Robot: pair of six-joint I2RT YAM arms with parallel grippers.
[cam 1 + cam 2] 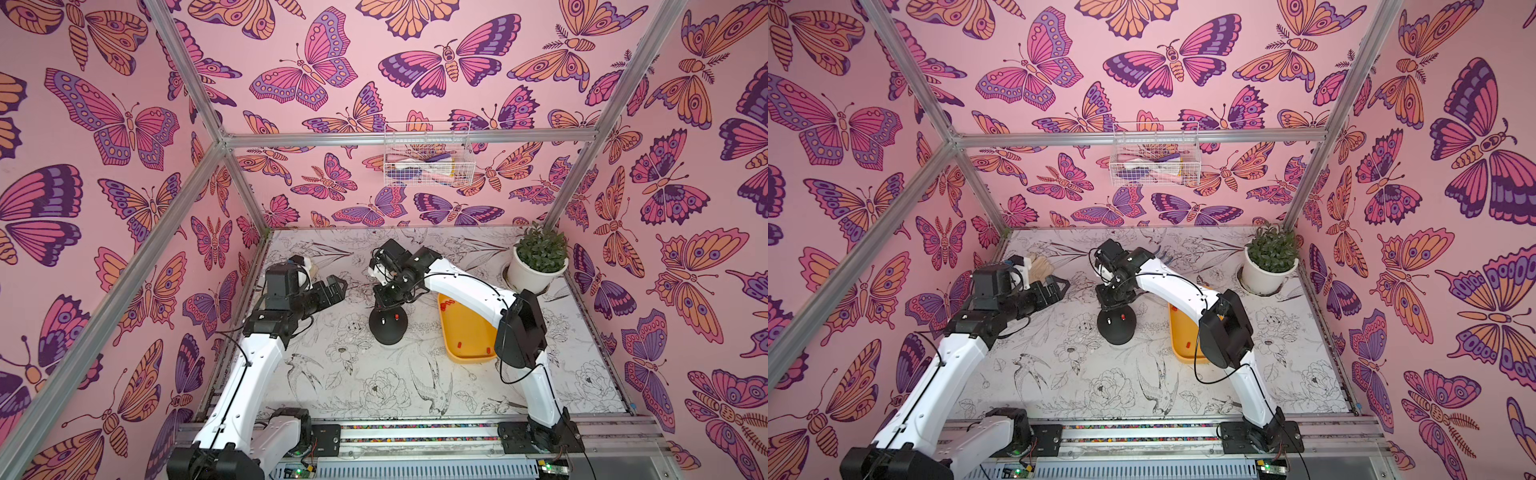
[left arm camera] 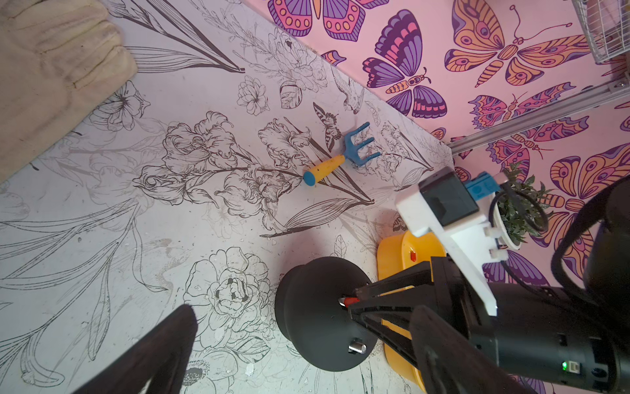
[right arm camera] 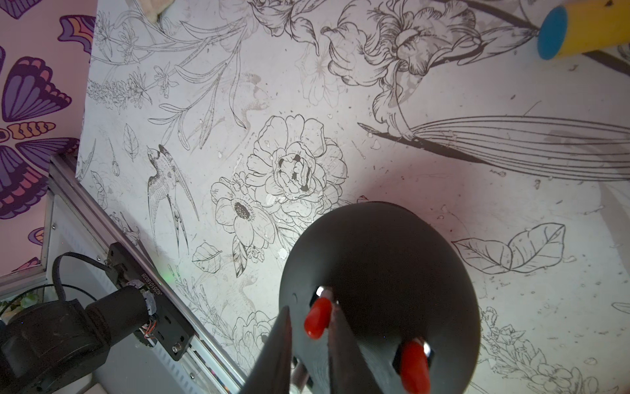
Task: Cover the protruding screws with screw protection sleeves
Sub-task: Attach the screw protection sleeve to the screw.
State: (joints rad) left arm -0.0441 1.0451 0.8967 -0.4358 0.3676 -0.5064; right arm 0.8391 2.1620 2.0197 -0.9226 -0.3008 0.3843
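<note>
The flower-printed table [image 1: 415,374] fills the lower middle of both top views. The black dome [image 1: 387,328] stands at its middle, with the yellow tray [image 1: 465,332] just beside it, half under the right arm and holding loose red sleeves [image 1: 459,344]. From above, the right gripper [image 1: 384,305] covers the dome's far side, so only one capped screw [image 1: 397,316] and one bare screw [image 1: 381,320] show. The right wrist view adds a second sleeve [image 3: 318,317] on a stud, silver showing at its end, standing between the jaws. Those jaws are slightly parted: the sleeve sits close against one finger with a gap on the other side, so it is not clamped. The left gripper [image 1: 338,290] hangs spread and empty, well left of the dome.
</note>
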